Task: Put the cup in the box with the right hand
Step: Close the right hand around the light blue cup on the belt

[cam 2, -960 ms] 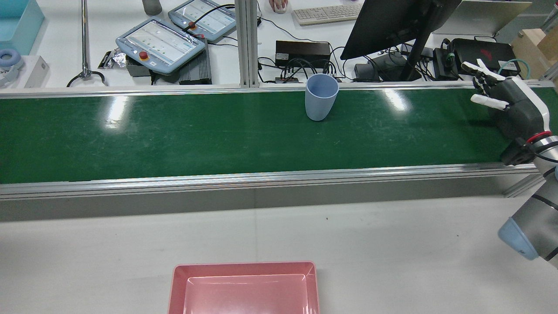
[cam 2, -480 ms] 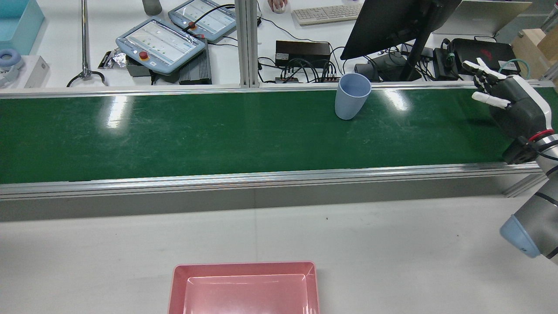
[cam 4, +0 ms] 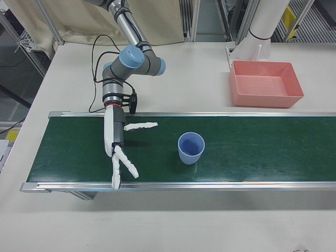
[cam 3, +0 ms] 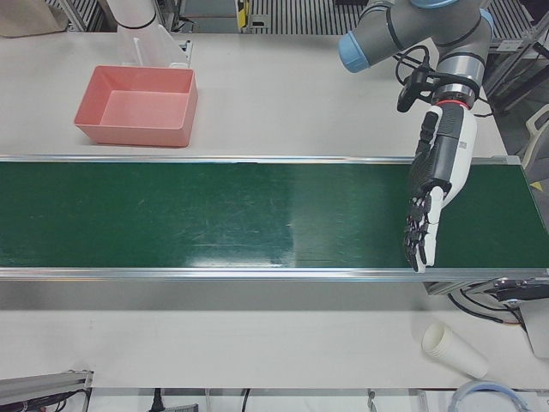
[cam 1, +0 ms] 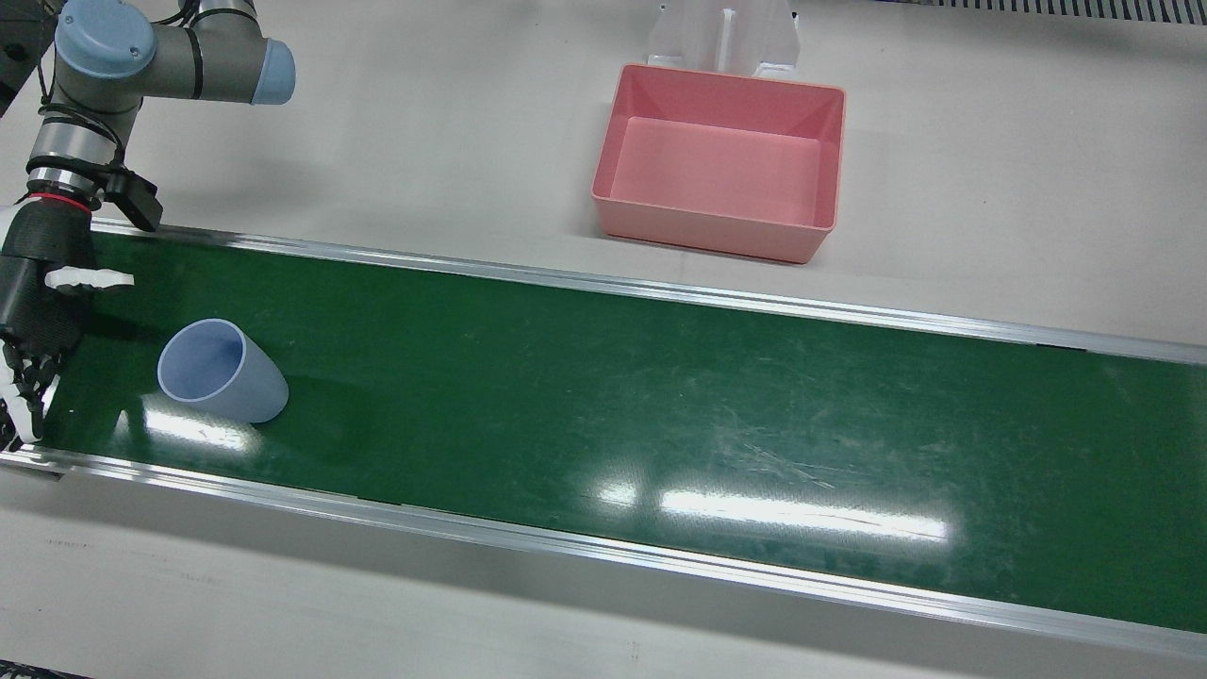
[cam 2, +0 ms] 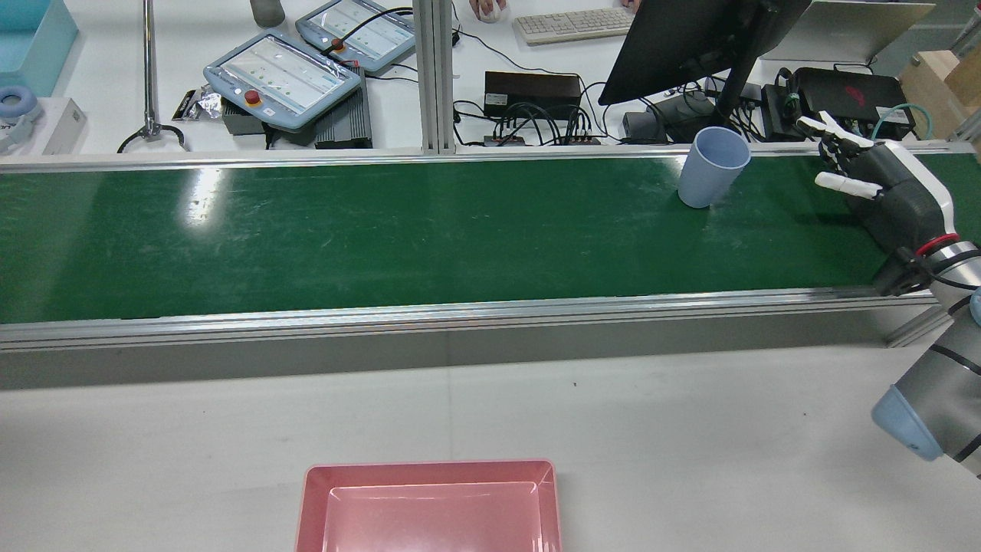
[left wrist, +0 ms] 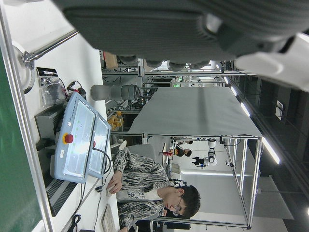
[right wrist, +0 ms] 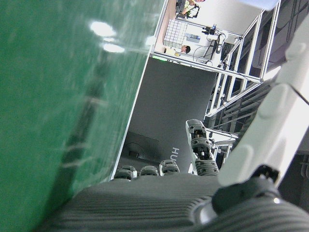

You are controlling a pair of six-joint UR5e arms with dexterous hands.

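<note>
1. Pink plastic box (cam 2: 429, 506) sits at the bottom centre of the rear view, empty; that is where we must put the cup.
2. We hold our right hand (cam 2: 881, 192) with fingers spread at mid-right, low over the green belt (cam 2: 383, 230), likely to meet the cup.
3. The blue cup (cam 2: 711, 178) stands upright at the belt's far edge, upper right, near the hand but untouched.
4. Our left hand (cam 3: 433, 193) hovers flat and spread, holding nothing.
</note>
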